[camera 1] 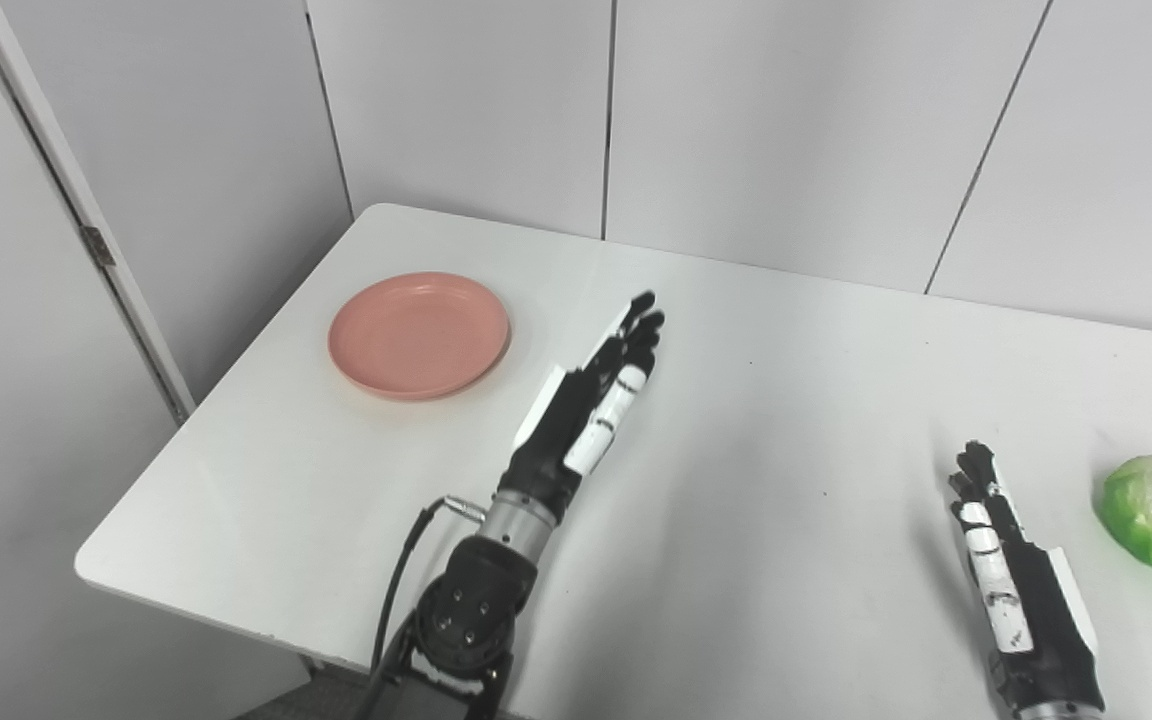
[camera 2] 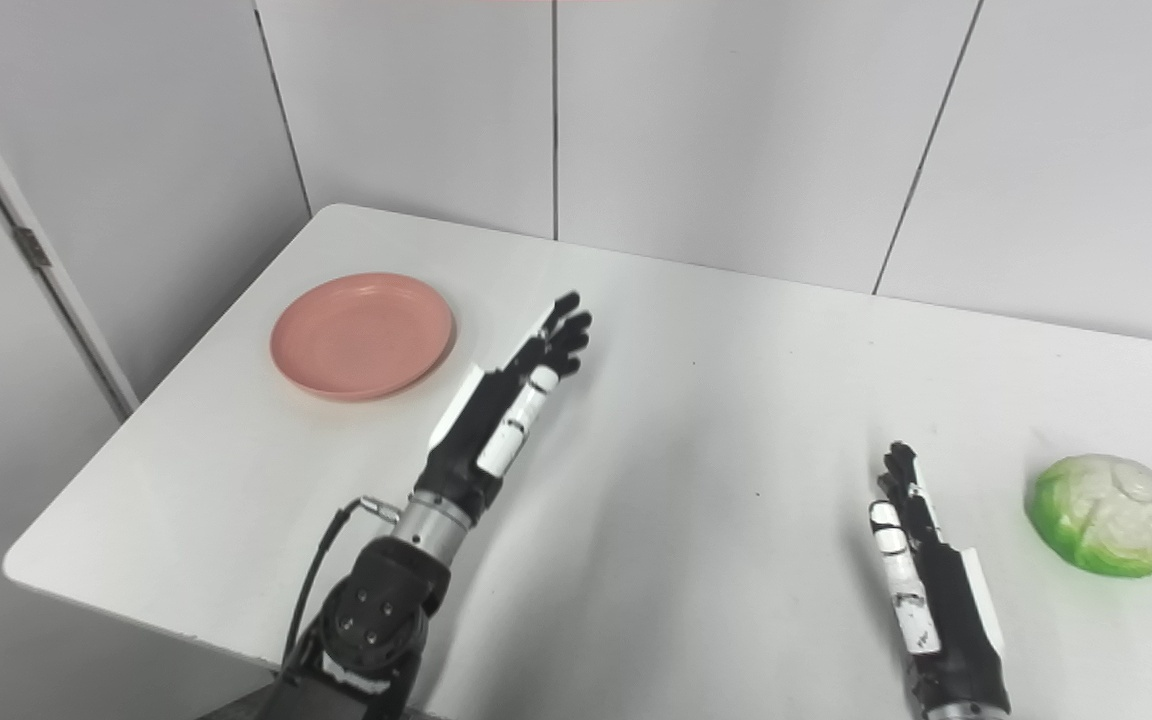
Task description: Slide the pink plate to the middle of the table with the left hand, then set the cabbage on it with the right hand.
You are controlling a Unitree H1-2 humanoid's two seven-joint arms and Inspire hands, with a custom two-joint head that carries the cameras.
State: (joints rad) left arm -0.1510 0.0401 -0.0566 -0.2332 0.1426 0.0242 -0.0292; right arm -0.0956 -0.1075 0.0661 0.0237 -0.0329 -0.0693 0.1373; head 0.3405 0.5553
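Observation:
A pink plate [camera 1: 419, 335] lies empty on the white table [camera 1: 756, 420] near its far left corner. My left hand [camera 1: 601, 385] is raised over the table just right of the plate, apart from it, fingers stretched out straight, holding nothing. A green and white cabbage [camera 2: 1104, 515] rests on the table at the right side. My right hand [camera 2: 921, 560] is low near the front edge, left of the cabbage and not touching it, fingers straight and empty.
Grey wall panels [camera 1: 786, 120] stand close behind the table. The table's left edge [camera 1: 236, 380] drops off beside the plate, with a door frame [camera 1: 86, 230] further left. Bare tabletop lies between my two hands.

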